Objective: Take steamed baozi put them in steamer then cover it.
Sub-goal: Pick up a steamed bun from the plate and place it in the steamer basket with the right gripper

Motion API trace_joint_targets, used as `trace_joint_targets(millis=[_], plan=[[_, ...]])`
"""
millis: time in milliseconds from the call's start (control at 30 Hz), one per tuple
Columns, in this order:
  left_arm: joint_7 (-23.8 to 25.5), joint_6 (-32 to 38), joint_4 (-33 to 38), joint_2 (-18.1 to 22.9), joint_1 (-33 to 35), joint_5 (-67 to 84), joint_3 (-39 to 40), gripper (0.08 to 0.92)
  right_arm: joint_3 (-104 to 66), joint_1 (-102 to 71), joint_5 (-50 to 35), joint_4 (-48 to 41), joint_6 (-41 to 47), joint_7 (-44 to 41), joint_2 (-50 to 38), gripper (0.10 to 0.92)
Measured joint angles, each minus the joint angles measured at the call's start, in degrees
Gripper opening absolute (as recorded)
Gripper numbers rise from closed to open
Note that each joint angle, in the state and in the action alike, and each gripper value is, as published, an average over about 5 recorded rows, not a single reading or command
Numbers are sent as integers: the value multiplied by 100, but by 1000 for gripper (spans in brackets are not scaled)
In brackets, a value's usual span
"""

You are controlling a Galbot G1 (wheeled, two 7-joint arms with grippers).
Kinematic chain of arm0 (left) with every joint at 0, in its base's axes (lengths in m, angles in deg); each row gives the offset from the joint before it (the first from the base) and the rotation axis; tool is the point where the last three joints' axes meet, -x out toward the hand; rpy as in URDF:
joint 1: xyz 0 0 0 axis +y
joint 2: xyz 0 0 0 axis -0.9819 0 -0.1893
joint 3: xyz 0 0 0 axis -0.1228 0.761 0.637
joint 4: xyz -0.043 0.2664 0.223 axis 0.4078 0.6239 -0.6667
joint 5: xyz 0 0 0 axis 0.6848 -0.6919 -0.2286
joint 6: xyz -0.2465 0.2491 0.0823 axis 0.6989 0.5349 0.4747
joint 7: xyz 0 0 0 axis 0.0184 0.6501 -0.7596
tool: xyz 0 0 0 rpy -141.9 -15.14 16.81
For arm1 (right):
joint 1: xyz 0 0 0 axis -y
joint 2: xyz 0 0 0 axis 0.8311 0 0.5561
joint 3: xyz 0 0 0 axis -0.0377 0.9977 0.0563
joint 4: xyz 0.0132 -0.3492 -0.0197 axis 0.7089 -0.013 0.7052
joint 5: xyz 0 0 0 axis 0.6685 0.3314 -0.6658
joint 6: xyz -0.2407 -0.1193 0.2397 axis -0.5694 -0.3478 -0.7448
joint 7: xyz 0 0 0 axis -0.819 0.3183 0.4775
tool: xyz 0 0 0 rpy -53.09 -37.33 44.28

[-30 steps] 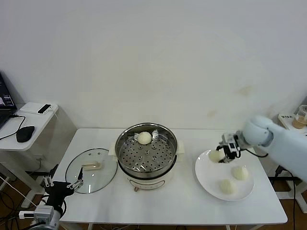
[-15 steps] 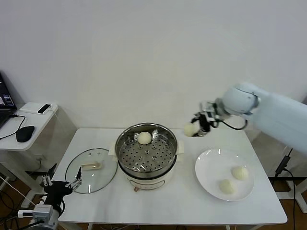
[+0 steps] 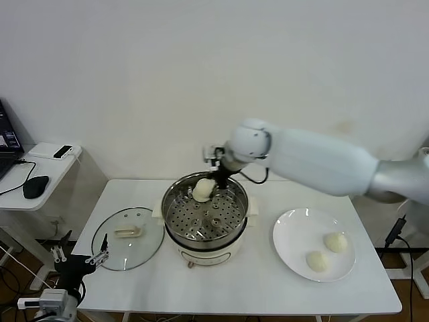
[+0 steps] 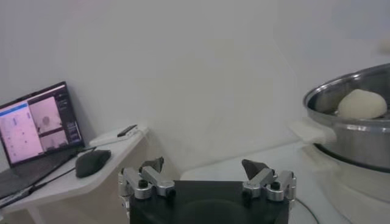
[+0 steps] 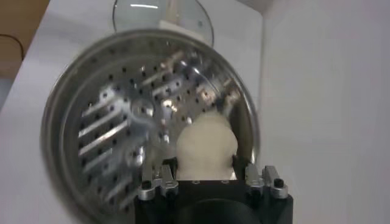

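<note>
My right gripper (image 3: 210, 182) is shut on a cream-white baozi (image 3: 205, 190) and holds it low over the far side of the steamer (image 3: 175, 198). In the right wrist view the gripper (image 5: 204, 165) clasps this baozi (image 5: 204, 152), and a second bun (image 5: 211, 124) lies just beyond it on the perforated floor (image 5: 116, 122). Two more baozi (image 3: 335, 241) (image 3: 316, 260) lie on the white plate (image 3: 288, 236). The glass cover (image 3: 107, 249) lies flat left of the steamer. My left gripper (image 3: 77, 258) is open and parked above the table's front left corner.
A side desk (image 3: 40, 176) with a laptop (image 4: 39, 122) and a mouse (image 4: 92, 163) stands to the left of the table. The left wrist view shows the steamer's wall (image 4: 359, 137) with a bun (image 4: 361, 103) inside. The white wall is close behind.
My right gripper has lifted a baozi off the plate and carried it left, over to the steamer's far side. The left arm has risen a little.
</note>
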Motion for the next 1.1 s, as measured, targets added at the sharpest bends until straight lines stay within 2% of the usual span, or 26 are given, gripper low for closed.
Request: trace_joint_targets(millis=[333, 667, 767, 933, 1100], plan=[[0, 4, 18, 47, -22, 2, -50, 823, 82, -350, 17, -737, 208, 117, 926, 577], [0, 7, 1, 37, -38, 8, -65, 823, 154, -506, 64, -1079, 363, 141, 1349, 581], [0, 7, 4, 35, -39, 11, -68, 823, 169, -527, 60, -1108, 399, 155, 1392, 629], [0, 7, 19, 28, -39, 16, -71, 823, 173, -503, 43, -1095, 432, 111, 1400, 767], [-1, 7, 51, 28, -41, 19, -71, 823, 193, -361, 86, -943, 369, -59, 1259, 820]])
